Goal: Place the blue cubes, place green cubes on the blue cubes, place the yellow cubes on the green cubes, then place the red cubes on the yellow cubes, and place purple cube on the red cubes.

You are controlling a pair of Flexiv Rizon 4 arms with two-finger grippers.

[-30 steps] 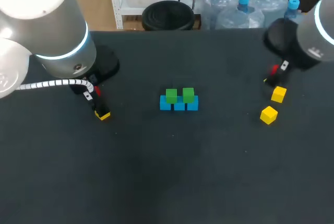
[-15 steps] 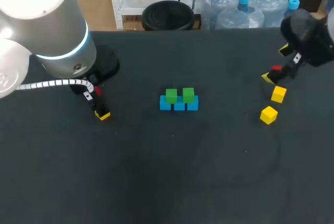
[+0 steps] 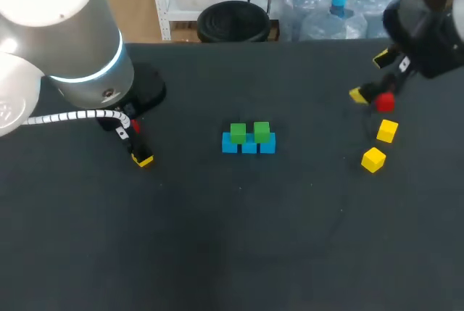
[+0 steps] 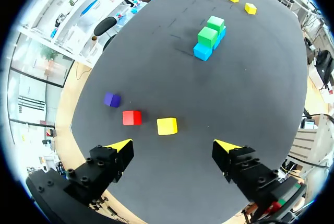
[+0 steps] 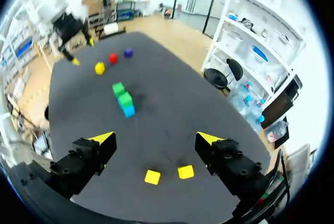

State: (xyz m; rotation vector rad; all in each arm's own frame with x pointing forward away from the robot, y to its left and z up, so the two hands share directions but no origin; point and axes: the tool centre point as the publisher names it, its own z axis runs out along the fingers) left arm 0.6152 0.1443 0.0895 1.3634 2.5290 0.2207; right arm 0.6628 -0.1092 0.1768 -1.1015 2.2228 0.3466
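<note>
Nothing readable here, honestly; no text, numbers, labels or signs that I can make out in any of the three views.

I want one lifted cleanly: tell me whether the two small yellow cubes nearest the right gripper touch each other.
Apart. The right wrist view shows bare black table between the two small yellow cubes.
</note>
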